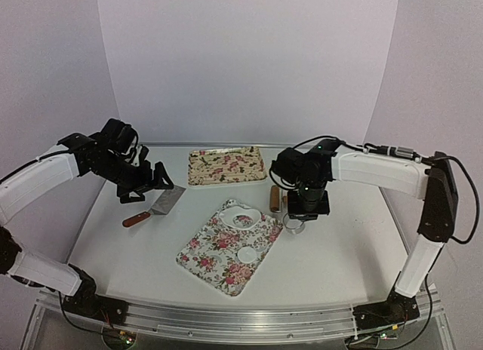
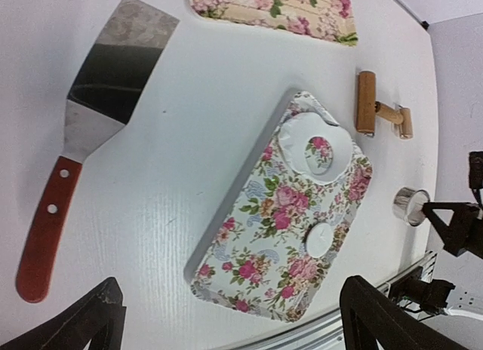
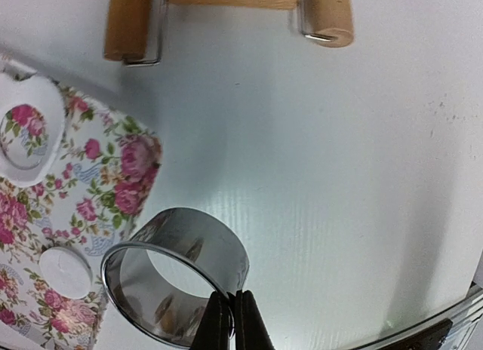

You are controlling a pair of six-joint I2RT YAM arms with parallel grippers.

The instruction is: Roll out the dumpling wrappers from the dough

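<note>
At the left of the white table [image 1: 339, 252], the left gripper [image 1: 145, 185] hangs with its jaws spread wide and nothing between them. It is above a flat steel spatula with a red-brown wooden handle [image 2: 87, 124] that lies on the bare surface. Behind it, at the far edge, sits a pale flowered tray [image 1: 226, 166] with nothing on it.

In the middle lies a second flowered tray [image 2: 279, 214], set at an angle, and it carries the task's material. A thin white flattened patch of dough with a round hole in it [image 2: 298, 139] lies at the tray's far end. One small white round dumpling wrapper [image 2: 319, 239] lies nearer the arms, apart from the patch. A wooden rolling pin with handles [image 2: 366, 102] rests on the table just beyond the tray's right corner.

Right of the tray, the right gripper [image 3: 231, 320] is pinched closed on the thin wall of a shiny metal ring [image 3: 204, 244]. The ring is just beside the tray's edge, and I cannot tell whether it touches the table.

The step looks like handling the cutter between cuts. To do it well, keep the ring level so its whole rim meets the surface at once. Bring it straight down rather than sliding it, and keep it off the tray's lip and away from the rolling pin. If the patch is cut again, choose unbroken dough away from the hole. The spatula can then lift the wrapper without stretching it.
</note>
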